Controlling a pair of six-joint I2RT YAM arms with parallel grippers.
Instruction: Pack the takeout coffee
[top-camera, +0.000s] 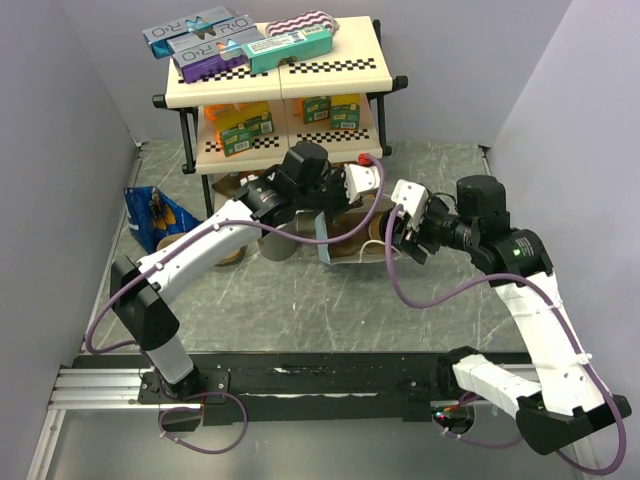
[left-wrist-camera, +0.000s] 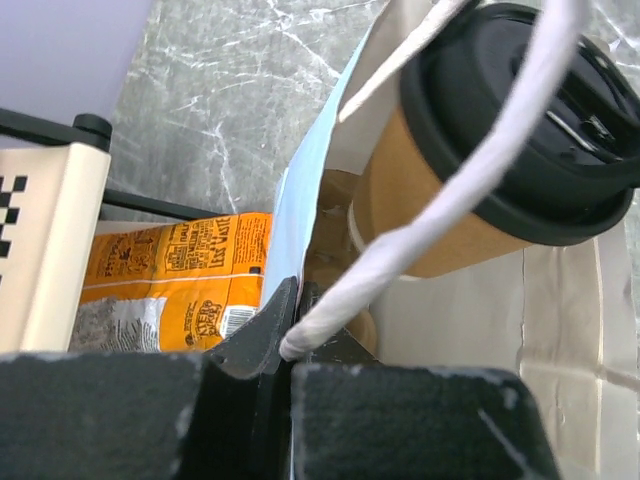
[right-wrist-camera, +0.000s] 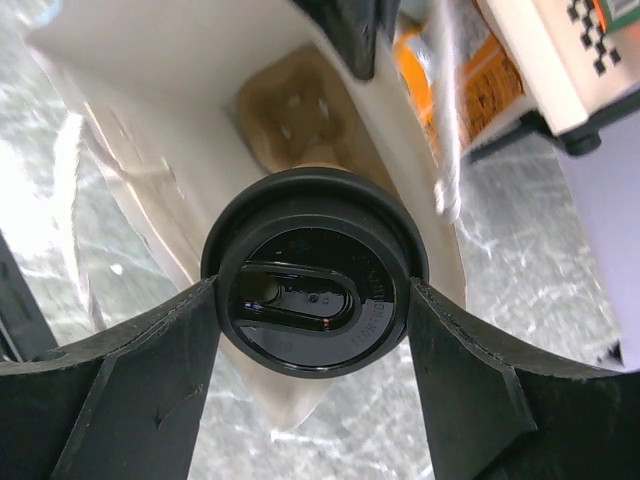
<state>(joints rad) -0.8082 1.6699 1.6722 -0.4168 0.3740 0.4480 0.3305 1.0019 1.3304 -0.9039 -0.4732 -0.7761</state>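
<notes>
The takeout coffee is a tan paper cup (left-wrist-camera: 420, 205) with a black lid (right-wrist-camera: 315, 300). My right gripper (right-wrist-camera: 315, 305) is shut on the lid's rim and holds the cup over the open mouth of a white paper bag (right-wrist-camera: 150, 60). A brown pulp carrier (right-wrist-camera: 290, 110) lies at the bottom of the bag. My left gripper (left-wrist-camera: 295, 300) is shut on the bag's back wall, beside its white rope handle (left-wrist-camera: 430, 210), and holds the bag open. In the top view both grippers meet at the bag (top-camera: 345, 245) in the middle of the table. The cup is mostly hidden there.
A two-tier rack (top-camera: 280, 75) with boxes stands at the back, close behind the bag. An orange packet (left-wrist-camera: 170, 270) lies under it. A blue snack bag (top-camera: 155, 215) is at the left. A grey cup (top-camera: 275, 243) stands left of the bag.
</notes>
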